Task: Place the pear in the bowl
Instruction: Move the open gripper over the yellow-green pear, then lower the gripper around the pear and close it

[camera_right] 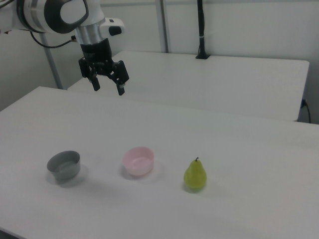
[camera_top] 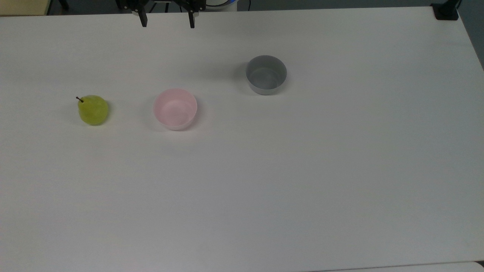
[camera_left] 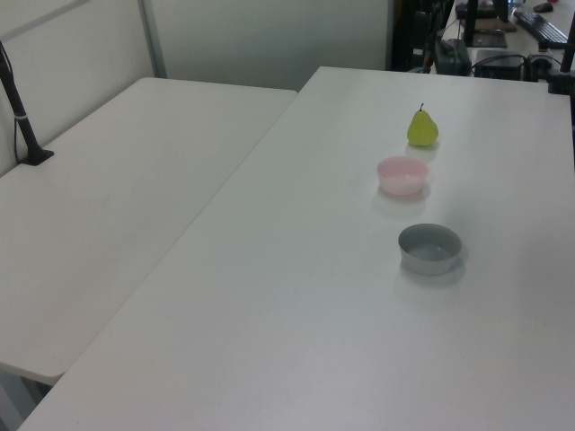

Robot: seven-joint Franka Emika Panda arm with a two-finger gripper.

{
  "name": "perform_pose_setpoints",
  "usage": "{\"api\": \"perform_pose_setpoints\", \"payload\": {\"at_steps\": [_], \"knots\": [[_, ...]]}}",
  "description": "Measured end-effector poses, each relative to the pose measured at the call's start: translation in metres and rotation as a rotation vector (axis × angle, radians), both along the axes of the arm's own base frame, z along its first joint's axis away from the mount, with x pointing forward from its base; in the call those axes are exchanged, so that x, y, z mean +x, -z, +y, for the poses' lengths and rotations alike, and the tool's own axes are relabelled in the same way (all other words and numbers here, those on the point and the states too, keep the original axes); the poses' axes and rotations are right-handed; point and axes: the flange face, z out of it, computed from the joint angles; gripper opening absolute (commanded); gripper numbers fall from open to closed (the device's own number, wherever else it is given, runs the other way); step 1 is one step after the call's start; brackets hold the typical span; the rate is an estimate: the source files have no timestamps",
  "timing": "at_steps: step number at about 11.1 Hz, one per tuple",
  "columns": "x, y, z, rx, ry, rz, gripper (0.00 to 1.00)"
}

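A broad white rectangular table (camera_left: 296,296) stands beside a second white table (camera_left: 117,189). Behind them runs a pale partition wall (camera_right: 239,25) with a black pole (camera_right: 201,30).

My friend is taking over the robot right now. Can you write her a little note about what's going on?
Gripper: open, empty, high above the table's far edge.
Pear: standing upright on the table, untouched, at the top view's left of the pink bowl, with a gap between them.
Pink bowl: empty. Grey bowl: empty, not the target.
Done: nothing yet.
Left: go down to the pear, grasp it, carry it over and put it in the pink bowl.
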Motion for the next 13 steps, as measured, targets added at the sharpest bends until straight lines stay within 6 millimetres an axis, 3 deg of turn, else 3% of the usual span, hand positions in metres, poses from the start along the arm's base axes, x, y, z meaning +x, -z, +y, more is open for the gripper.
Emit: {"api": "perform_pose_setpoints", "payload": {"at_steps": [4, 8, 10, 13], "knots": [[-0.007, 0.001, -0.033, -0.016, -0.184, 0.030, 1.00], [-0.017, 0.008, -0.122, -0.088, -0.226, 0.029, 1.00], [-0.011, 0.039, -0.166, -0.111, -0.217, -0.013, 1.00], [0.008, 0.123, -0.211, -0.131, -0.180, -0.046, 1.00]]}}
